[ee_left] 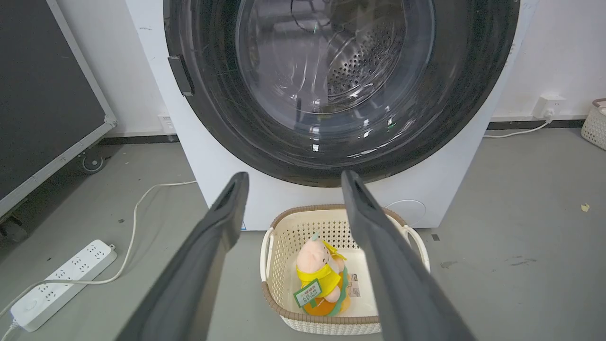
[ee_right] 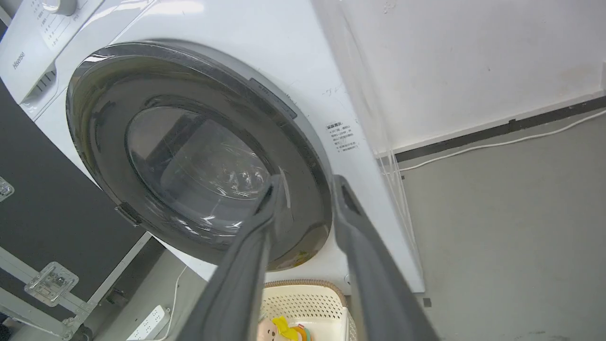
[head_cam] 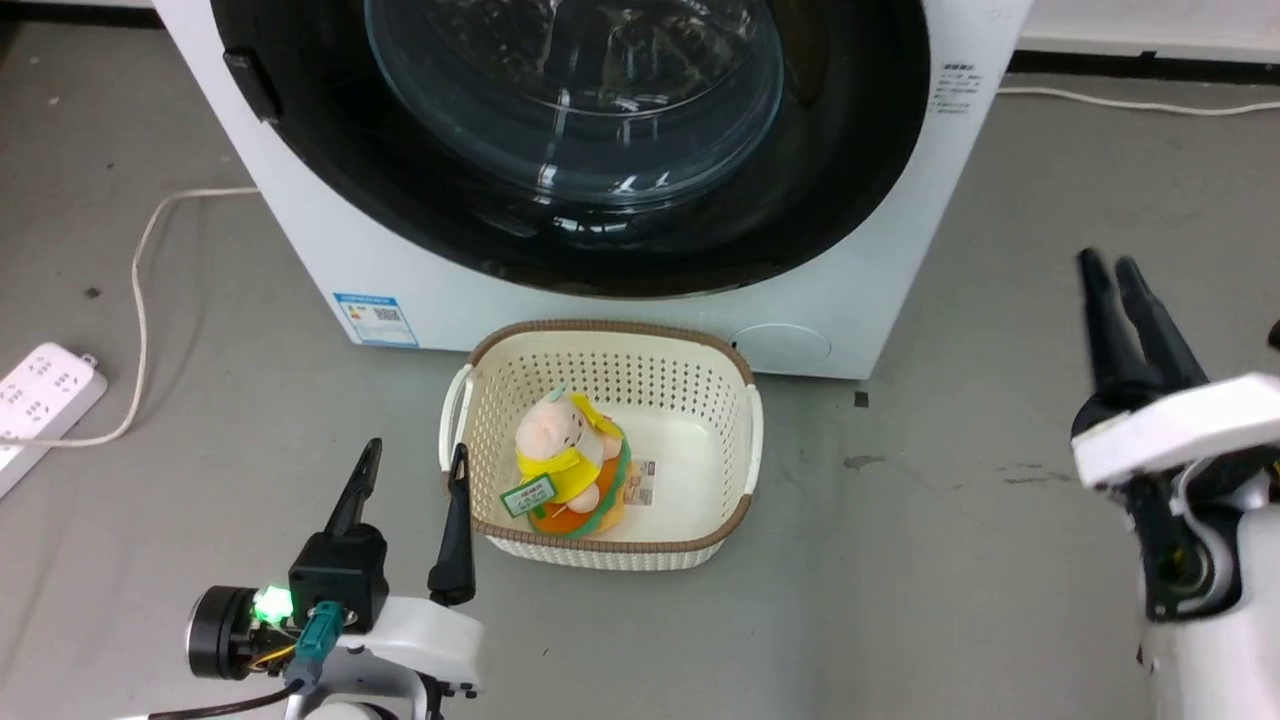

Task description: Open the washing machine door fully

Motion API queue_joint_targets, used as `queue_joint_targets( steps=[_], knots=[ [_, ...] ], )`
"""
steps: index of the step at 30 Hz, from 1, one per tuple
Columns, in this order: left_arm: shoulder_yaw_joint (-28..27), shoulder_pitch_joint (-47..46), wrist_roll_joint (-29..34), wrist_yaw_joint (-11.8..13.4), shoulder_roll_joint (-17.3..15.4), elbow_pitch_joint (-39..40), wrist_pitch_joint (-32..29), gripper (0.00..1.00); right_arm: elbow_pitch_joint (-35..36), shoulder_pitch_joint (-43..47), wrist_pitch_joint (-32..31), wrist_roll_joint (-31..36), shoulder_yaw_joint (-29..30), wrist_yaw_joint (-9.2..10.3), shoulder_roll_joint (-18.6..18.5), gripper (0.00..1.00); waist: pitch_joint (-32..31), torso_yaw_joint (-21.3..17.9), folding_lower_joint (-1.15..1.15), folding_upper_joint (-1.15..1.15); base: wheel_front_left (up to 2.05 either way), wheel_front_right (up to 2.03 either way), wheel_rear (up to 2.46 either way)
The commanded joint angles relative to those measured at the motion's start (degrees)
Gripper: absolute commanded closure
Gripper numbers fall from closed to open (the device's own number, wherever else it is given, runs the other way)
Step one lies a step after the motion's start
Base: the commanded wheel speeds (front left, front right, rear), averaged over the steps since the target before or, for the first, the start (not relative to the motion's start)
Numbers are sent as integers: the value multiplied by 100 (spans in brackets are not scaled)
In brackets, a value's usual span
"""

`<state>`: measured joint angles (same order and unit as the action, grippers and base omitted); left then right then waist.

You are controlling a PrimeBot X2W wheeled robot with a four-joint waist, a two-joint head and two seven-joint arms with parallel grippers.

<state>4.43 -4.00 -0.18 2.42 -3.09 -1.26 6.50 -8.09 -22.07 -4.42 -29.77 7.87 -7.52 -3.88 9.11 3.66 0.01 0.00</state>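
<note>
L gripper [head_cam: 417, 447] wide, holds nothing; basket [head_cam: 600, 328] just to its right. R gripper [head_cam: 1107, 260] narrow gap, empty too. Both point at the door [head_cam: 850, 150], shut, not touching it.

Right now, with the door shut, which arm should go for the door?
Right. The dark tab on the washing machine door, likely its hinge, sits on the left edge, so the door should open from the right. The right gripper stands off beyond the right corner of the washing machine.
</note>
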Motion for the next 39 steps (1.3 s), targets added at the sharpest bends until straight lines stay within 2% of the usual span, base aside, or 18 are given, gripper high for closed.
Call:
queue_joint_targets(
  steps=[1, 10, 15, 30, 39],
  knots=[
    [14, -119, -17, 32, -36, -3, 51, 0, -55, -173, -25, -113, 44, 1, 13, 100, 33, 28, -1, 0, 0, 0, 0],
    [97, -251, -30, 76, -42, -20, 158, 0, -966, -1164, -397, -634, 503, 1, 3, 100, 268, 177, -1, 0, 0, 0, 0],
    [146, -323, -37, 105, -43, -32, 218, 0, -1696, -1845, -718, -880, 782, 1, -28, 100, 409, 254, -1, 0, 0, 0, 0],
    [309, -572, -50, 167, -46, -69, 398, 0, -3986, -3792, -1502, -1237, 1337, 2, -576, 100, 868, 549, -1, 0, 0, 0, 0],
    [458, -675, -60, 220, -37, -98, 505, 0, -4841, -4732, -1948, -1589, 1633, 2, -768, 100, 1068, 752, -1, 0, 0, 0, 0]
  ],
)
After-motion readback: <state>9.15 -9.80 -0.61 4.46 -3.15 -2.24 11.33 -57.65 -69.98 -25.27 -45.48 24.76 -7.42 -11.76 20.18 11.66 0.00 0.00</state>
